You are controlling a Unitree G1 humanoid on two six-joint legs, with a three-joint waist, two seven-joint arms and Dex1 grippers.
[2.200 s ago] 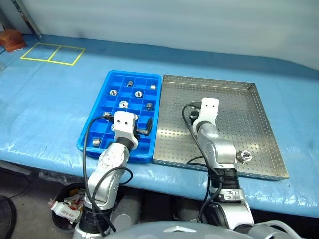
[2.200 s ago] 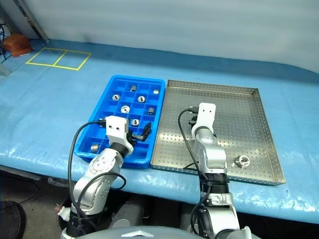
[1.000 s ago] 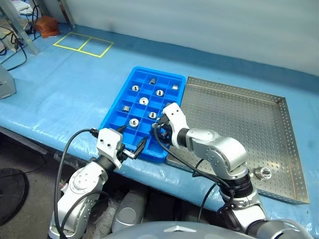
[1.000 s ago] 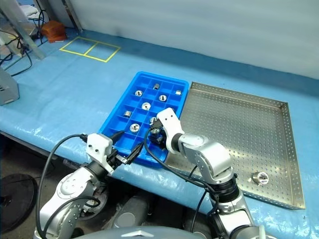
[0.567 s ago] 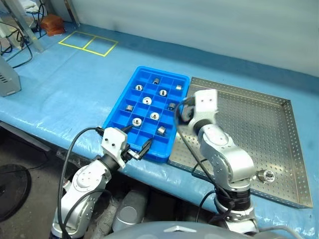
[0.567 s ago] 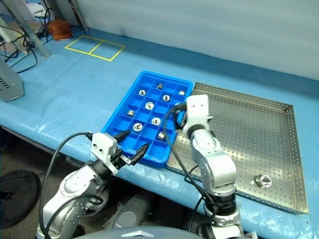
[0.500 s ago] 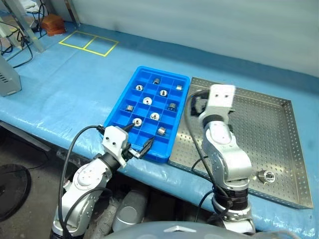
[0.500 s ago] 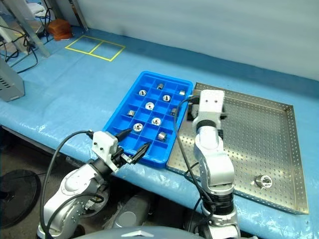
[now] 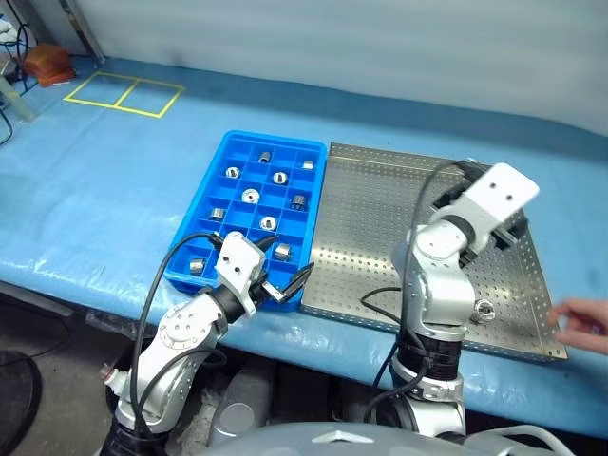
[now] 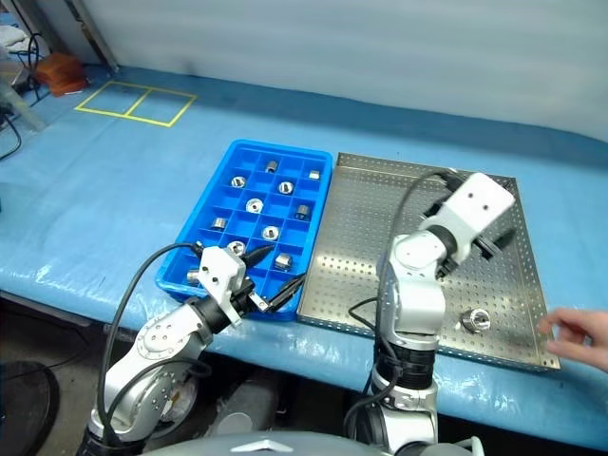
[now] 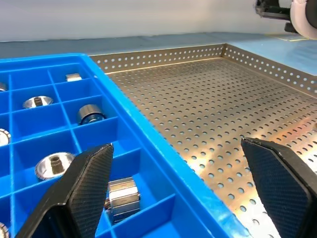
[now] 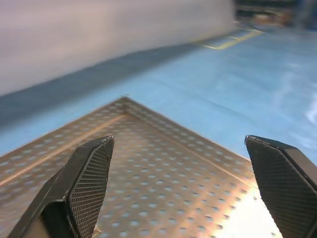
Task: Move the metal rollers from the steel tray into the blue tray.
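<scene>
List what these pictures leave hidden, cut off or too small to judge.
- Person's hand: cut off by the right eye view's edge; the rest is unseen.
- Blue tray: its near corner is hidden behind the left gripper.
- Last roller on the steel tray: too small to judge its pose.

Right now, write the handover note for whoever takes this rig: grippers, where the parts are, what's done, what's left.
Left gripper: open, empty, at the near edge of the blue tray.
Right gripper: open, empty, raised over the far right part of the steel tray.
Done: most metal rollers already sit in the blue tray's compartments.
Left: one roller lies on the steel tray near its near right corner; it goes into a free compartment.
Note: a person's hand is at the table edge beside that corner, close to the last roller.
</scene>
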